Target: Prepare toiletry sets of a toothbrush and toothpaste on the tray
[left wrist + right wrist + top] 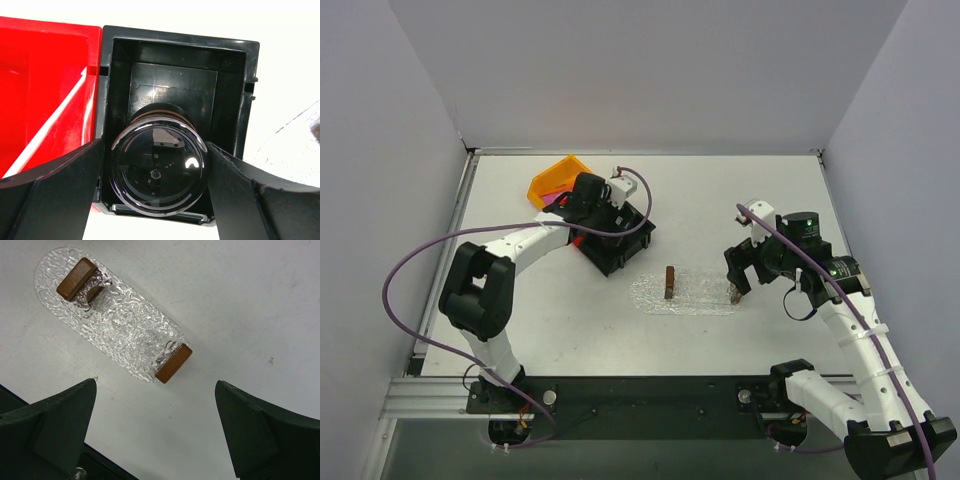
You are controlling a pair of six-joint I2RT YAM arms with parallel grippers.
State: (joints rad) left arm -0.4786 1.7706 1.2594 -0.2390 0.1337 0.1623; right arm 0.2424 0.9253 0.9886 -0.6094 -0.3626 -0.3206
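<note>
The clear bumpy tray (695, 295) lies mid-table with a brown block standing at each end; it also shows in the right wrist view (120, 325). My right gripper (738, 282) hangs open and empty just off the tray's right end (155, 386). The white toothbrush (50, 131) lies slanted in the red bin (30, 60). My left gripper (156, 176) is over the black bin (180, 37), its fingers against both sides of a dark glossy round cup (157, 160). A magenta toothpaste tube (554, 200) peeks from the orange bin (556, 176). The orange tube is not visible.
The orange, red and black bins stand together at the back left, with the black bin (625, 245) nearest the tray. The left arm's purple cable (640, 185) loops over the bins. White walls close the table on three sides.
</note>
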